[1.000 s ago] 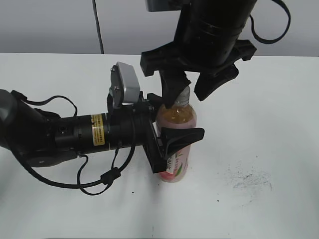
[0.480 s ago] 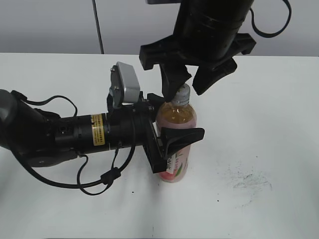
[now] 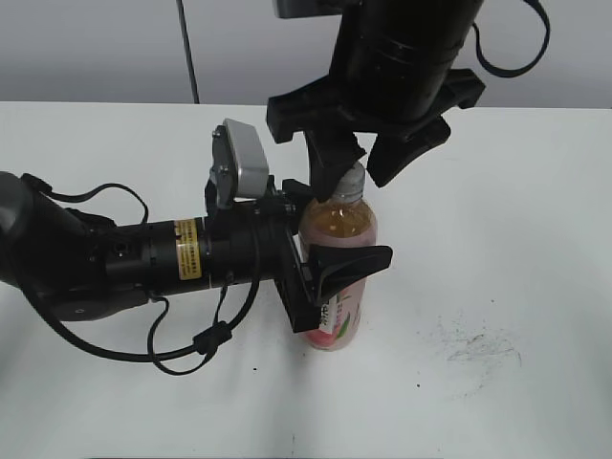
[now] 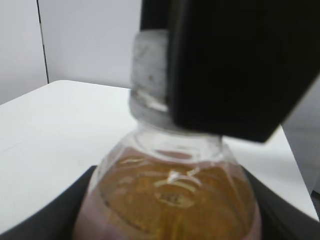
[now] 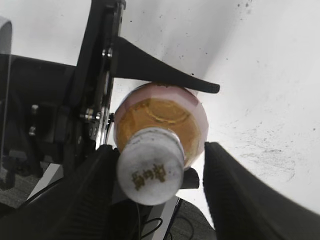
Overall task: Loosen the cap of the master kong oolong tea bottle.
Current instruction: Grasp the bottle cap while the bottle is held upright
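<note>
The master kong oolong tea bottle, amber tea with a pink label, stands upright on the white table. My left gripper comes in from the left and is shut on the bottle's body; its dark jaws flank the bottle in the left wrist view. The white-grey ribbed cap is on the neck. My right gripper hangs above it, open, with a finger on each side. In the right wrist view the cap lies against the left finger and the right finger stands apart.
The white table has grey scuff marks to the right of the bottle. The left arm and its cables lie across the table's left half. A grey wall runs along the back.
My right gripper has hardly moved, and the cap still shows between the fingers. The left gripper and the bottle have not moved.
</note>
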